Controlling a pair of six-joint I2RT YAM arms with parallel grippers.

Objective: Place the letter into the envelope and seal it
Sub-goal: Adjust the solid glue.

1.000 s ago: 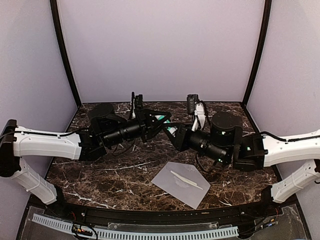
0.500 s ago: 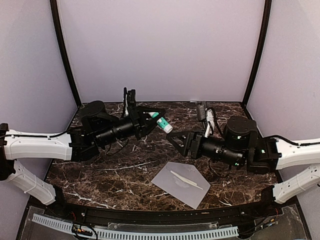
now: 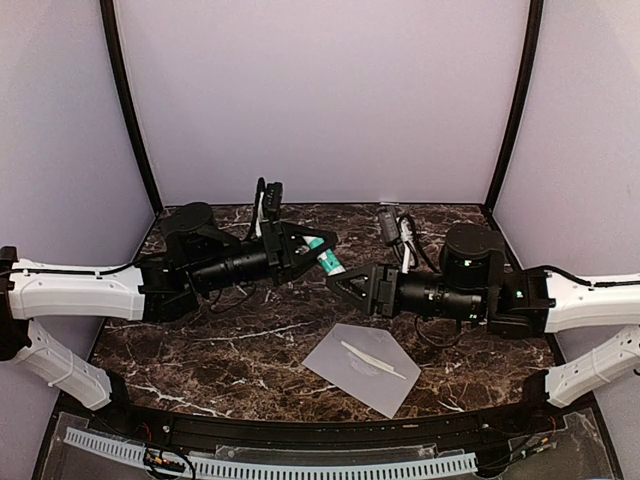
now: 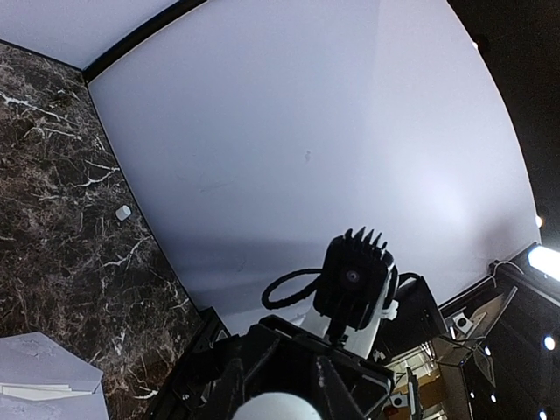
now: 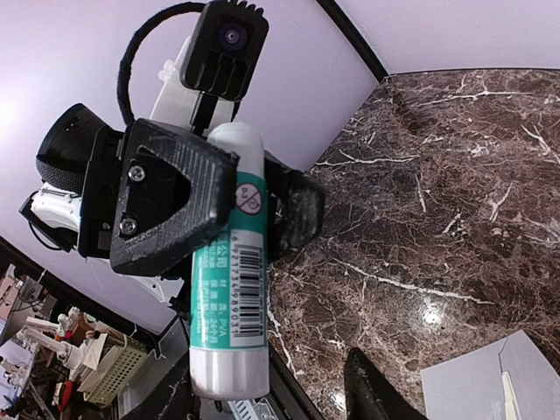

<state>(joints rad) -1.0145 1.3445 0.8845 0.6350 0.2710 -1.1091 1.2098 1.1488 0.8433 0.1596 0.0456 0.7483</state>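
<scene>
Gripping a glue stick [image 3: 325,257] across its upper half, the left pincer [image 3: 306,246] holds the green-and-white tube in the air above the middle of the dark marble table [image 3: 200,350]. The right wrist view shows this closely: the left pincer [image 5: 229,210] has a black finger pressed to each side of the glue stick [image 5: 229,289], whose barcode label faces the camera and whose white lower end hangs free.

The right pincer [image 3: 343,285] points at that tube from the other side, just beside its lower end but not touching it. Its jaws stand apart with nothing between them.

The grey envelope [image 3: 360,367] lies flat on the table near the front edge, below the two pincers and well apart from both. The letter [image 3: 372,360] – folded to a narrow pale strip – lies slantwise across the envelope. Whether it rests on top or is partly tucked in, I cannot tell. The left wrist view catches a corner of the envelope [image 4: 44,372] with the letter [image 4: 35,391] along its lower edge.
</scene>
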